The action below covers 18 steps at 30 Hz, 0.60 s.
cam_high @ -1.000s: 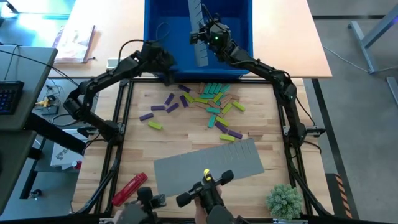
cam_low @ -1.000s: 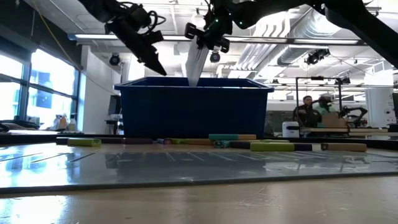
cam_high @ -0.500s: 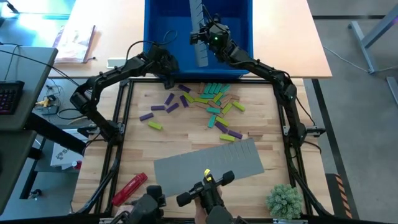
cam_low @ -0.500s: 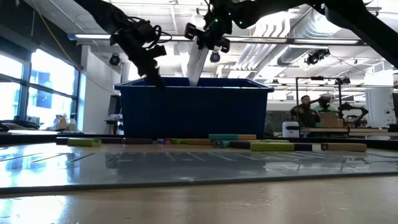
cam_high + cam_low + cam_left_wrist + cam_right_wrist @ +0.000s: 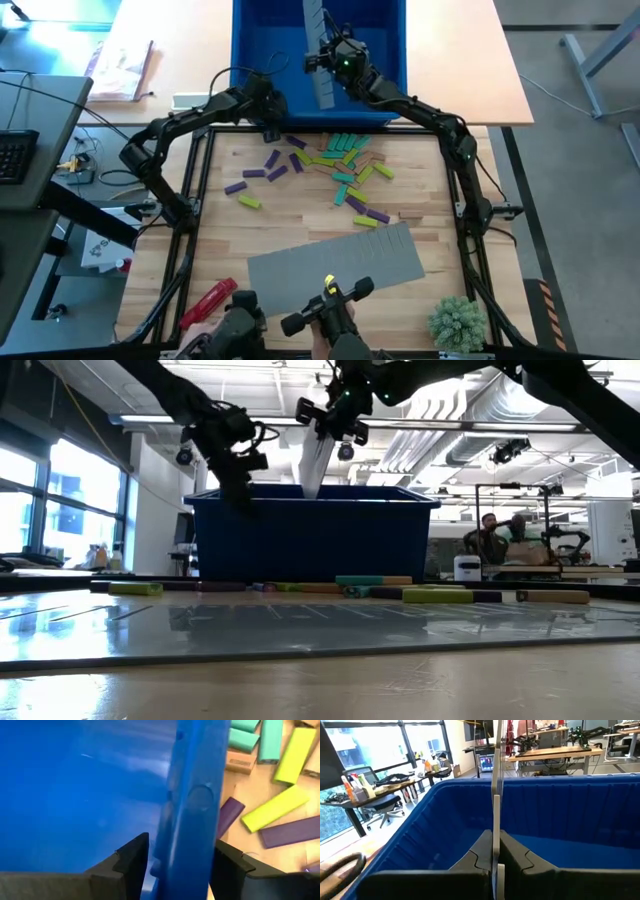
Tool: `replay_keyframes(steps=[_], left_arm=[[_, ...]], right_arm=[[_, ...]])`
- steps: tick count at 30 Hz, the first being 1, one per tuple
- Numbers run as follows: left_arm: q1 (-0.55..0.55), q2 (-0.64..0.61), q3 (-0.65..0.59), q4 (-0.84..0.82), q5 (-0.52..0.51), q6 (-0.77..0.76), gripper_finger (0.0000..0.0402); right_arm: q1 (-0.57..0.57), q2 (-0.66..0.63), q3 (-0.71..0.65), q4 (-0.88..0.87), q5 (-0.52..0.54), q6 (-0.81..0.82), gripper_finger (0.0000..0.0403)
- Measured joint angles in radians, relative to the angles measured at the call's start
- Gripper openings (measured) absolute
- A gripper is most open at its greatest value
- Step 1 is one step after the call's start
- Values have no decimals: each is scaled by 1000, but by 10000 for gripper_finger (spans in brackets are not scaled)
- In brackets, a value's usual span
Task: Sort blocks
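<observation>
**Blue bin gripped at the rim, blocks unsorted on the table**

Blue plastic fills the scene's far end: the bin (image 5: 385, 40) stands just beyond the wooden table (image 5: 290, 225), and both arms are up at it, not down among the blocks (image 5: 335, 165). The left gripper (image 5: 180, 862) straddles the bin's near wall, one finger inside and one outside, so its jaws stand apart around the rim; whether they are squeezing it I cannot tell. The right gripper (image 5: 496, 862) is clamped together on a thin grey sheet (image 5: 320, 60), held upright over the bin's inside like a divider.

The blocks lie loose on the table just in front of the bin, purple, lime, teal and tan all mixed, none visibly in the bin. A second grey mat (image 5: 335, 265) lies flat nearer the front edge.

My reading: this is still set-up, steadying the bin and placing the divider, and sorting proper has not begun. Next, the sheet needs lowering straight down into the bin while the left holds the wall steady.
</observation>
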Motion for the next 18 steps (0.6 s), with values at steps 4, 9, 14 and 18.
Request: replay_keyframes(steps=[4, 9, 14, 18], left_arm=[[-5, 25, 5, -49, 19, 12, 158], [-59, 15, -6, -48, -27, 3, 159], [-101, 7, -24, -39, -116, 10, 159], [-106, 7, -27, -40, -113, -18, 159]], right_arm=[[1, 0, 1, -3, 20, -1, 0], [1, 0, 1, -1, 40, -2, 0], [1, 0, 1, -2, 64, -4, 0], [11, 0, 1, -7, 66, 1, 0]])
